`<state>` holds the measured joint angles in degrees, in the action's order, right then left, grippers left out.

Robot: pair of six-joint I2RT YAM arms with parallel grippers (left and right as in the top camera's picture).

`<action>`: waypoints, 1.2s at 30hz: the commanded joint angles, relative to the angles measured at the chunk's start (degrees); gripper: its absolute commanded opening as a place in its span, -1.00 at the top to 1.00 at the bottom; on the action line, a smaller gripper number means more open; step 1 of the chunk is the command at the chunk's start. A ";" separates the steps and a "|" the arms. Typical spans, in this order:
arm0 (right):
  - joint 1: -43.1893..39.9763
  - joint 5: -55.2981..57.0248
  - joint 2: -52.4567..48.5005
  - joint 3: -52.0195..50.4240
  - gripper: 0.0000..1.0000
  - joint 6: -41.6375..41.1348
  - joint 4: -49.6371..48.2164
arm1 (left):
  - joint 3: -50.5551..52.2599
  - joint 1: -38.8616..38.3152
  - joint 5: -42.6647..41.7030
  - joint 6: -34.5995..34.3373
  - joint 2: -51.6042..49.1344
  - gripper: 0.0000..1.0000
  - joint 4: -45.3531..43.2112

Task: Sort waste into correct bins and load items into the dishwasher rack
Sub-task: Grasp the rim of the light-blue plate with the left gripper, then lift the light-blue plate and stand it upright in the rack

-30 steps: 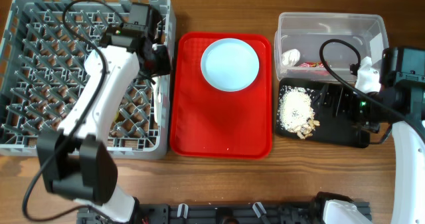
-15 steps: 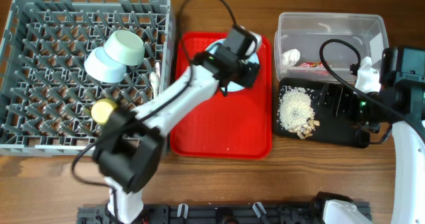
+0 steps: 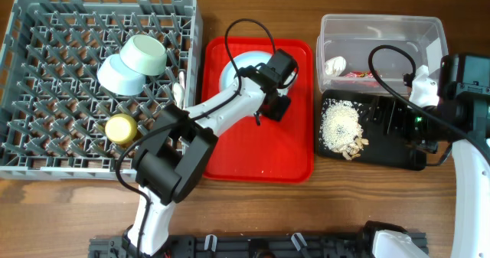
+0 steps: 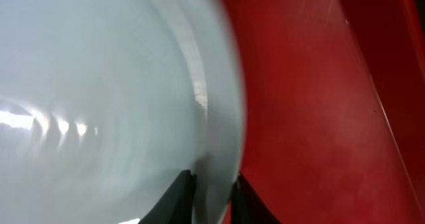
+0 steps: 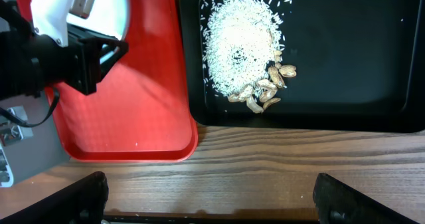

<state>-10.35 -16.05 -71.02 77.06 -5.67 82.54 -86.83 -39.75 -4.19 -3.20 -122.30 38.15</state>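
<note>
The round pale plate [image 3: 239, 70] lies on the red serving tray [image 3: 253, 151]. My left gripper [image 3: 274, 109] is at its right front edge. In the left wrist view the two jaws [image 4: 212, 181] are shut on the plate's rim [image 4: 99, 84]. Two teal bowls [image 3: 145, 53] [image 3: 116, 76], the yellow cup [image 3: 120, 126] and white cutlery [image 3: 180, 89] sit in the grey rack [image 3: 46, 28]. The clear tub [image 3: 383, 28] holds the white scrap [image 3: 334, 64] and red wrapper [image 3: 358, 74]. The black tray [image 3: 398, 155] holds food scraps [image 3: 341, 128] [image 5: 242, 44]. My right gripper [image 3: 394, 119] [image 5: 216, 197] is wide open and empty.
The red tray [image 5: 133, 98] lies between the rack and the two bins, close to the black tray's left edge [image 5: 189, 64]. Bare wooden table [image 5: 265, 157] runs along the front. My left arm crosses the rack's right side and the red tray.
My left arm swung from the rack to the red tray and came down onto the plate's right front edge. The plate has shifted a little left. The right arm has not moved.
</note>
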 commanded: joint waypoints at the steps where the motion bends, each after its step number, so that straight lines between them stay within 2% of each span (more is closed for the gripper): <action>1: -0.13 -0.04 0.09 0.17 -0.99 1.18 0.04 | 0.57 -1.57 0.15 -0.22 -0.83 0.81 2.19; 4: -0.13 -0.04 0.09 0.17 -0.99 1.16 0.04 | 0.57 -2.05 0.15 -0.22 -0.83 0.92 2.19; 13: -0.13 -0.04 0.09 0.17 -0.99 1.16 0.02 | 0.57 -2.32 0.13 -0.24 3.41 0.92 3.74; 23: -0.13 -0.04 0.09 0.17 -1.00 1.18 0.04 | 0.57 -0.57 0.15 -1.97 25.97 0.92 5.09; 28: -0.13 -0.02 0.09 0.17 -0.99 1.16 0.02 | 0.57 7.30 -0.11 -5.25 35.41 0.92 5.18; 30: -0.13 -0.04 0.09 0.17 -1.00 1.16 0.02 | 0.57 11.93 -4.15 -5.20 36.89 0.92 5.18; 36: -0.13 -0.02 0.09 0.17 -0.99 1.16 0.02 | 0.57 28.06 -27.23 -5.18 35.26 0.92 5.29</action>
<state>-10.35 -16.05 -71.02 77.06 -5.67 82.54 -86.35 -17.82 -16.82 -7.79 -86.04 43.55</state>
